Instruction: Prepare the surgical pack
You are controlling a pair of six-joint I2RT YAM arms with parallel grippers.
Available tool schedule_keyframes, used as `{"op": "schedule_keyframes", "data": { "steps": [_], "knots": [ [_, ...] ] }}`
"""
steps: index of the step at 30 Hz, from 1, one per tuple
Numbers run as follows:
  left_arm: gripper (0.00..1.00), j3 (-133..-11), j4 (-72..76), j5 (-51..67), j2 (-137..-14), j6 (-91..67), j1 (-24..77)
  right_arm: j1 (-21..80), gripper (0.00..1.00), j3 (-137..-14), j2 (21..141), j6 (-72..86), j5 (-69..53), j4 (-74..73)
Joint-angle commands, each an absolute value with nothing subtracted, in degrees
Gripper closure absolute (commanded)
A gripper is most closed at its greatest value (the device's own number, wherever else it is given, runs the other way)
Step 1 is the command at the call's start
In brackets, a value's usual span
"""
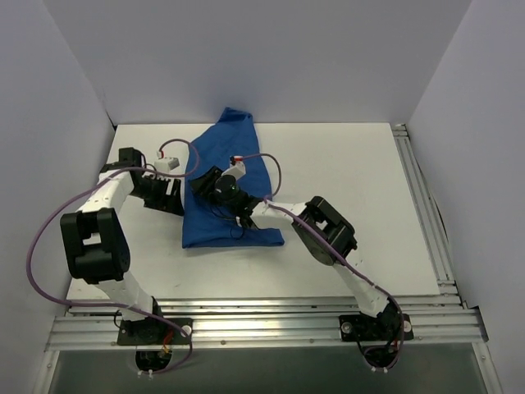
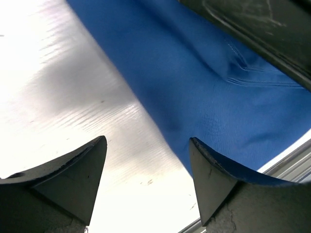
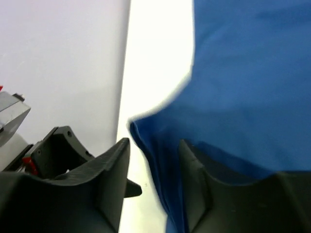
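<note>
The royal-blue drape (image 1: pixel 215 231) lies folded as a long bundle at the centre-left of the white table. It fills the right of the left wrist view (image 2: pixel 209 73) and the right wrist view (image 3: pixel 243 87). My left gripper (image 1: pixel 185 190) is open at the drape's left edge (image 2: pixel 146 150), and its right finger (image 2: pixel 218 184) is above the cloth's edge. My right gripper (image 1: pixel 205 182) is over the drape's left part. It is open (image 3: pixel 153 160), with a raised fold of cloth between its fingers. The tray, instruments, sachets and gauze are hidden.
White walls enclose the table on the left, back and right. Aluminium rails run along the right side (image 1: pixel 422 205) and the front edge (image 1: pixel 262 316). The right arm's dark body (image 2: pixel 257 24) hangs close to the right of the left gripper. The left arm's gripper body (image 3: pixel 53 145) sits just left of the right fingers.
</note>
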State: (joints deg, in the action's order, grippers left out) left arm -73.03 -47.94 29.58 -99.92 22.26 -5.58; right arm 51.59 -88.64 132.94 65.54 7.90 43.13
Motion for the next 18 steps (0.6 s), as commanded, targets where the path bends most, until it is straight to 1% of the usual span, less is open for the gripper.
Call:
{"op": "schedule_keyframes", "data": {
  "steps": [1,2,3,4,5,6,10,11,13,18],
  "knots": [
    [0.22,-77.8,-51.1,34.1,-96.2,25.7,-7.1,52.0,0.58,-93.9,130.4,60.2,4.8,42.4],
    [0.21,-78.3,-52.2,34.3,-96.2,25.9,-7.3,51.9,0.55,-95.2,130.2,58.7,4.1,41.0],
    [0.17,-78.7,-52.5,34.4,-96.1,26.2,-7.3,51.8,0.50,-97.9,129.6,55.2,2.7,37.7],
    [0.14,-79.1,-52.5,34.5,-95.9,26.2,-7.3,51.7,0.48,-98.6,129.0,54.0,2.2,36.2],
    [0.13,-79.9,-52.4,34.7,-95.9,26.0,-7.3,51.4,0.46,-98.8,128.3,53.4,1.8,35.5],
    [0.09,-80.2,-52.1,34.8,-96.0,25.7,-7.3,50.5,0.45,-98.3,126.6,53.2,1.2,35.7],
    [0.06,-82.6,-49.8,34.6,-98.1,21.4,-7.3,48.0,0.44,-89.9,119.3,52.0,0.9,35.9],
    [0.06,-83.7,-48.4,34.5,-98.7,20.5,-7.2,47.6,0.45,-88.3,115.8,51.3,1.1,35.0],
    [0.06,-85.2,-47.4,34.5,-101.2,17.9,-7.2,46.1,0.45,-84.4,112.4,47.9,0.6,33.2],
    [0.05,-89.2,-44.0,29.9,-107.5,13.8,-7.2,43.5,0.46,-79.7,102.3,36.7,-3.5,18.6]
  ]
}}
